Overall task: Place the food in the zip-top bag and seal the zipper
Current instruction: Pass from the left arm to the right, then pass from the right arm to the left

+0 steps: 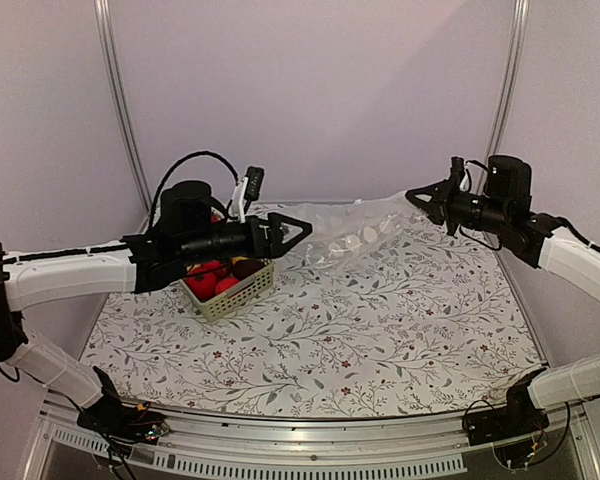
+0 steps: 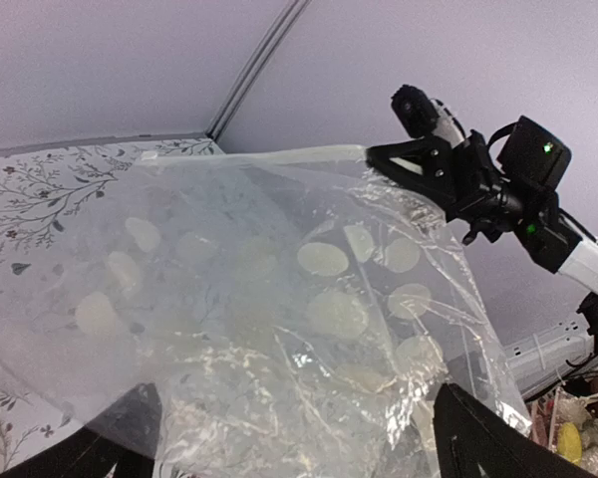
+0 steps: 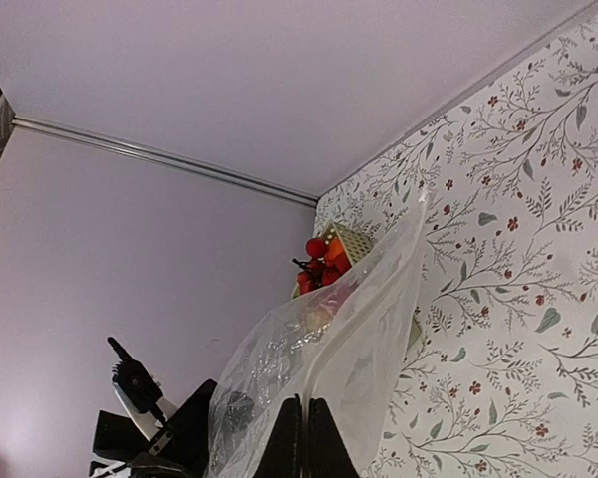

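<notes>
Left hand is released: in the left wrist view its two dark fingers sit far apart at the bottom corners. The zip-top bag fills the space between and above them. Can't tell if the plastic rests on the fingers or just hangs in front of them.

Right hand is clenched on the bag's far right corner. The right wrist view shows both fingers pressed together with clear film pinched between them, and the left wrist view shows the same pinch from the other side.

The bag is stretched across the far middle of the table, running from the left hand up to the right hand, with the right end higher. It is clear, crinkly plastic with pale round spots. The zipper seems to be the whitish strip along the bag's far edge, ending at the right hand's pinch. Open or pressed shut: can't tell.

Food sits in the pale green basket at far left on the table, just beside the bag's left end. Red pieces and a dark maroon one are visible. The left arm reaches across above the basket and hides part of it. The right wrist view also shows red and orange pieces in the basket beyond the bag.
</notes>
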Controlling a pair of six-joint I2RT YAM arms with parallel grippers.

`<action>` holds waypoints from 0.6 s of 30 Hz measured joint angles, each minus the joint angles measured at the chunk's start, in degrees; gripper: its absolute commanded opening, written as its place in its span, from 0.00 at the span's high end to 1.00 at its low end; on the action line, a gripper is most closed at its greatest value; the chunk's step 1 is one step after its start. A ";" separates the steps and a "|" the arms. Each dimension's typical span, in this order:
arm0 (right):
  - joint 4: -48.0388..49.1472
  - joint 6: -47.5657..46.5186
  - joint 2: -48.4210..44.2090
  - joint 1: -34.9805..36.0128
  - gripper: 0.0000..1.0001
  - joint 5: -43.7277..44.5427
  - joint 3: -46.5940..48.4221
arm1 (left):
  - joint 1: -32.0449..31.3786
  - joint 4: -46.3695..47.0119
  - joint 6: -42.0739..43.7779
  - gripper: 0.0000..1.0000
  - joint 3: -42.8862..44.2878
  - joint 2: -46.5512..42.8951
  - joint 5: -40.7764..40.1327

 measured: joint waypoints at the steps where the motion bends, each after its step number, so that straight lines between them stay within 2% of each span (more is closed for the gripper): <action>1: -3.28 -3.56 0.00 -0.02 1.00 0.70 2.21 | 0.61 -2.32 0.33 0.00 -0.17 -0.83 -1.11; 3: -11.23 -12.24 0.00 -0.02 1.00 2.34 8.07 | 2.60 -7.04 1.33 0.01 -0.20 -2.75 -3.61; 6: -18.23 -21.31 0.22 -0.02 1.00 2.69 13.68 | 6.73 -13.29 2.93 0.01 -0.20 -6.12 -7.28; 11: -26.62 -34.62 1.60 -0.02 1.00 -3.34 20.81 | 12.76 -20.61 6.62 0.00 0.52 -10.88 -12.26; 14: -28.59 -38.69 1.88 -0.02 1.00 -7.93 21.73 | 12.96 -21.35 9.18 0.00 2.82 -10.73 -11.30; 18: -29.00 -40.44 1.75 -0.02 1.00 -13.73 21.70 | 12.48 -18.82 11.37 0.00 6.14 -8.79 -5.14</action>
